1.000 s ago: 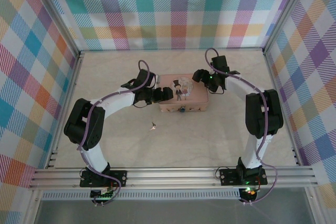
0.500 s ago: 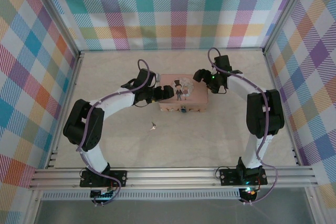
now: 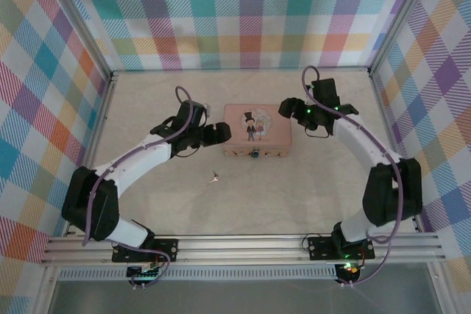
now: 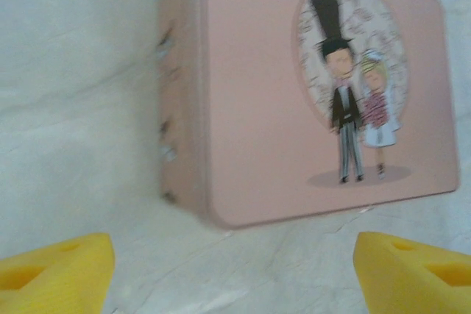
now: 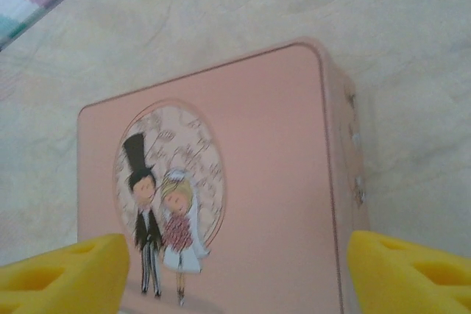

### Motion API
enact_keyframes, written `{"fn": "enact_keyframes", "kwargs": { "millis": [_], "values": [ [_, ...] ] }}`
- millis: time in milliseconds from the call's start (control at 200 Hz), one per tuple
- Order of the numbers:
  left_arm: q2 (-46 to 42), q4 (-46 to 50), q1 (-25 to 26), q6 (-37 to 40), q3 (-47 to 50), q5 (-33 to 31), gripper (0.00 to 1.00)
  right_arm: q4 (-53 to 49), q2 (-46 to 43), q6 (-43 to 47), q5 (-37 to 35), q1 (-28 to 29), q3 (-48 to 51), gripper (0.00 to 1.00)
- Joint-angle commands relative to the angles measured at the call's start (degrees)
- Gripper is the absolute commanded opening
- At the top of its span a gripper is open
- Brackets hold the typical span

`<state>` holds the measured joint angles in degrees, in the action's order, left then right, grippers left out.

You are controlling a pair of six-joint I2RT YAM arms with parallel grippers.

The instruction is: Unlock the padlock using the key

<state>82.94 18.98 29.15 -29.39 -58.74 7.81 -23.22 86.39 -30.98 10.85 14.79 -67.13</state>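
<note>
Your left hand (image 3: 219, 132) has pulled back since a second ago. Then it reached over the left edge of the pink tin (image 3: 257, 126); now it sits just off that edge, and its arm has stretched out low and long to the tin's left. Your right hand (image 3: 285, 109) has slid a little away from the tin's far right corner, and its elbow has swung outward. The tin, the padlock and the key have not shifted.

From above you can see the padlock (image 3: 255, 154), a small dark piece on the tin's near wall. The key (image 3: 215, 177) lies loose on the tabletop (image 3: 162, 108), nearer you than the tin and off its left corner, well apart from both hands.

The wrist cameras give you the finger gap, which the top view is too small to settle. The left hand (image 4: 235, 270) is released, with its yellow fingertips (image 4: 55, 270) spread wide and grasping nothing, and the tin (image 4: 280, 108) lies ahead of it. The right hand (image 5: 235, 266) is released too, its fingertips (image 5: 412, 270) wide apart over the lid (image 5: 250, 204). Both views show the lid's picture of a top-hatted man and a bride.
</note>
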Motion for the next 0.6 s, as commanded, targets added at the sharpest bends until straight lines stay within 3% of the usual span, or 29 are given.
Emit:
{"fn": "enact_keyframes", "kwargs": {
  "millis": [0, 110, 305, 595],
  "values": [
    [-4.7, 8.93, 0.65, -2.66, 3.45, -6.87, 0.81, -3.66, -3.66, 3.64, 0.16, 4.97, 2.1, 0.7],
    [-9.25, 13.44, 0.65, -5.87, 6.95, -11.09, 0.75, -5.54, -4.74, 3.87, -1.04, 11.52, 2.92, 0.63],
    [-18.14, 20.29, -0.5, -11.46, 12.71, -16.98, 0.75, -4.09, -0.67, 0.16, -4.16, 24.32, 3.0, 0.57],
    [-28.71, 21.86, -7.17, -15.69, 19.83, -13.06, 0.78, -5.62, 15.27, -2.28, -6.68, 34.4, -6.91, 0.51]
  ]
}}
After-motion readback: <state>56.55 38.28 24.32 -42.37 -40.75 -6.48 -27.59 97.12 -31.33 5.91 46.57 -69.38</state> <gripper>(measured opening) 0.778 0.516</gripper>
